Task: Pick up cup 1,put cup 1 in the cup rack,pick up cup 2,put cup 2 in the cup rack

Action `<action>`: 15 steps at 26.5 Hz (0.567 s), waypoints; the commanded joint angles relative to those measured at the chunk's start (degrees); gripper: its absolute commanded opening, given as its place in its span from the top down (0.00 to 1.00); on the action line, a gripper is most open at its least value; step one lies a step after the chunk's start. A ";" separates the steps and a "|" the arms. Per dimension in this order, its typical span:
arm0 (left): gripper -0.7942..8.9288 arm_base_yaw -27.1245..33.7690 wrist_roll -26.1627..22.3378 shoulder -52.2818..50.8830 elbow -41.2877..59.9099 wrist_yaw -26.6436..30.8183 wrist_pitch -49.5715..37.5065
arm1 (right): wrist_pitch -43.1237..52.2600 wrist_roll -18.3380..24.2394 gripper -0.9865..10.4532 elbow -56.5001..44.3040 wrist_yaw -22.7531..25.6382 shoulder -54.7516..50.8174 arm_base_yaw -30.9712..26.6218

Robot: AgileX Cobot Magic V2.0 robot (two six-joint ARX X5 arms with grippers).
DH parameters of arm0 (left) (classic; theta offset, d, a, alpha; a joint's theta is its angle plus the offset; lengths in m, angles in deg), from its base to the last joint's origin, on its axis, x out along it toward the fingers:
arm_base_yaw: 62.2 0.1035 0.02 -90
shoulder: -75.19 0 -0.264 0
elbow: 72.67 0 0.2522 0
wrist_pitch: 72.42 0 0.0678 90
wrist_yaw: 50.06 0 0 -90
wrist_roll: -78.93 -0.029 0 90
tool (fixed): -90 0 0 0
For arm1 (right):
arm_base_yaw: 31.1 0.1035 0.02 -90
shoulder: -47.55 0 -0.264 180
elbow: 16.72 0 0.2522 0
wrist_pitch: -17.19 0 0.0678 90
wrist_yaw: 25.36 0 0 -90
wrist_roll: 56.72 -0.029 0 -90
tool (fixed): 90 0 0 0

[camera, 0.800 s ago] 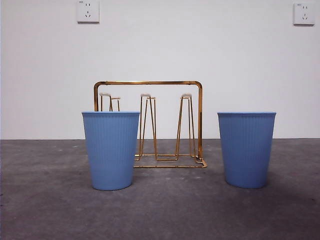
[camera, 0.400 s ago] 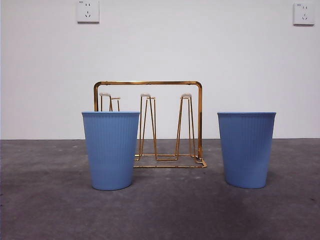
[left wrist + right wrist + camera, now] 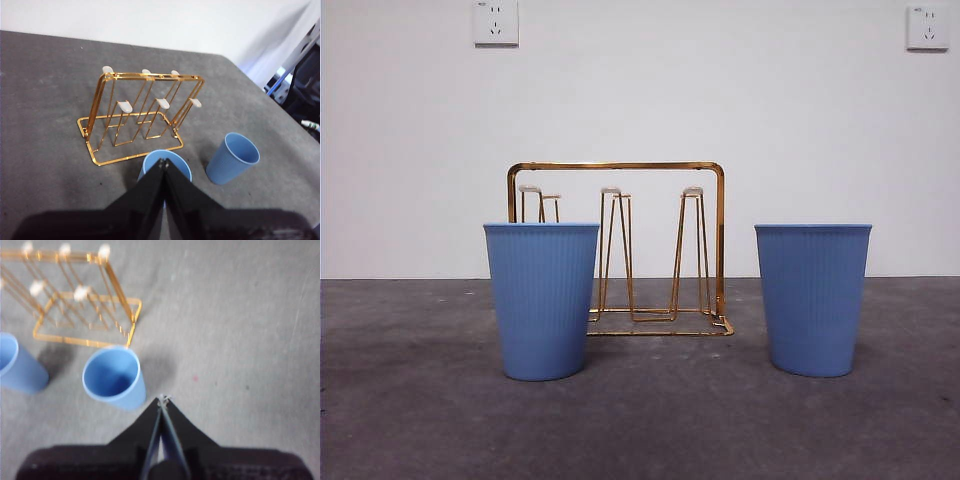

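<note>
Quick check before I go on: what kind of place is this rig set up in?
Probably a lab or test bench, not a kitchen: a bare white wall with two power sockets, a plain dark grey table, and only a gold wire cup rack and two blue plastic cups set out.

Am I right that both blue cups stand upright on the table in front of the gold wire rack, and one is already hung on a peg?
Not quite. No cup hangs on a peg: the left wrist view shows every peg of the cup rack bare. Both blue cups, the left cup and the right cup, do stand upright on the table in front of it.
</note>
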 commanded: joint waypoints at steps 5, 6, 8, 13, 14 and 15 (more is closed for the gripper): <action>0.92 -1.07 -3.98 1.86 -1.73 -0.24 3.65 | -1.97 2.38 0.92 1.68 -0.98 1.70 0.07; 0.92 -1.29 -3.98 2.03 -1.73 -0.31 3.87 | -1.95 2.38 0.92 1.68 -1.44 1.70 0.07; 0.91 -1.79 -3.93 2.58 -1.73 -0.61 3.89 | -1.95 2.38 0.91 1.68 -2.03 1.70 0.07; 0.44 -2.21 -3.69 3.61 -1.81 -4.31 3.80 | -1.90 2.27 0.69 1.84 -2.25 1.70 0.07; 0.32 -2.21 -3.72 3.85 -1.81 -4.96 3.80 | -1.88 2.25 0.60 1.99 -2.34 1.70 0.07; 0.27 -2.21 -3.74 4.04 -1.81 -5.73 3.80 | -1.77 2.03 0.52 2.08 -2.54 1.70 0.07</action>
